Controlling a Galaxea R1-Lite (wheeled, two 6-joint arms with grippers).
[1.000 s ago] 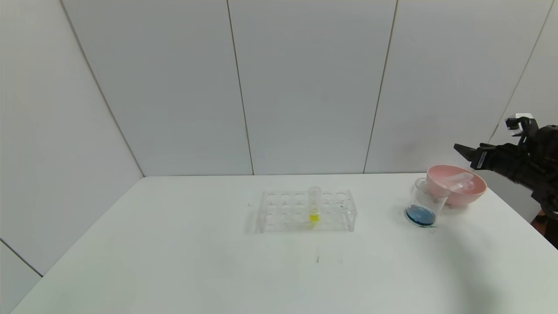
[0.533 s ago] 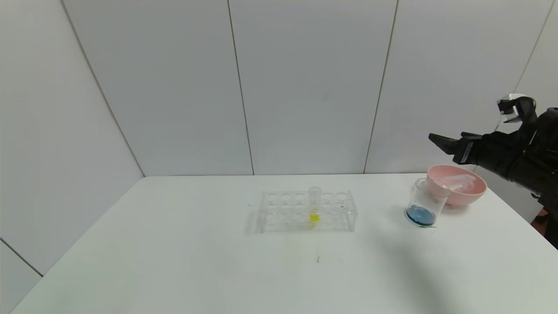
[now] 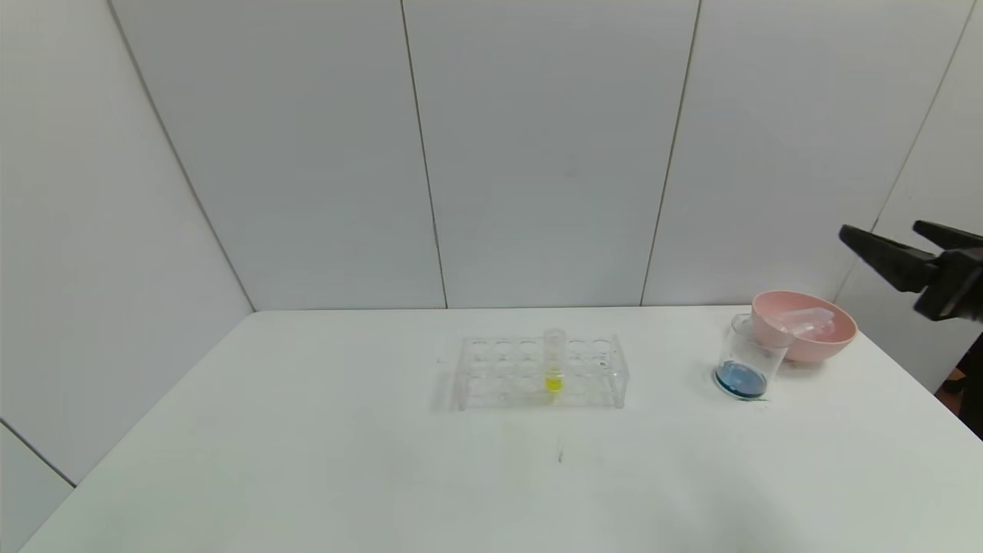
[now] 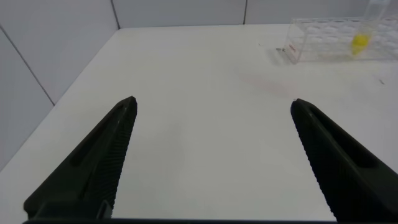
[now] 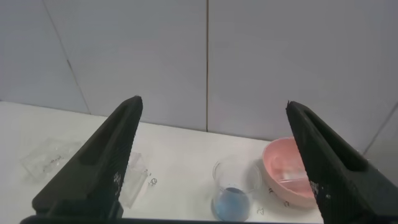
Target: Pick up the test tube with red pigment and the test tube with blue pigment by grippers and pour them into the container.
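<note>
The beaker (image 3: 746,361) is found upright on the white table (image 3: 384,476) toward its far right, mouth up, with blue liquid pooled in its bottom. It stands just beside a pink bowl (image 3: 814,338), on the bowl's left and nearer side. In the bowl clear empty tubes (image 3: 802,321) are seen lying on their sides, long axes roughly level; whether one or two cannot be told from the head view.

At mid-table a clear tube rack (image 3: 541,372) is set with its long side across the view, and one tube with yellow liquid (image 3: 554,361) is held upright in it.

The right gripper (image 3: 898,234) is recorded above and to the right of the bowl, clear of everything, fingers spread wide with nothing between them. In the right wrist view the beaker (image 5: 235,190) and bowl (image 5: 287,174) appear below and between those fingers.

The left gripper (image 4: 211,109) is shown only in its own wrist view, where it is seen over bare table near the left edge, jaws wide apart and empty, with the rack (image 4: 323,43) well beyond.
</note>
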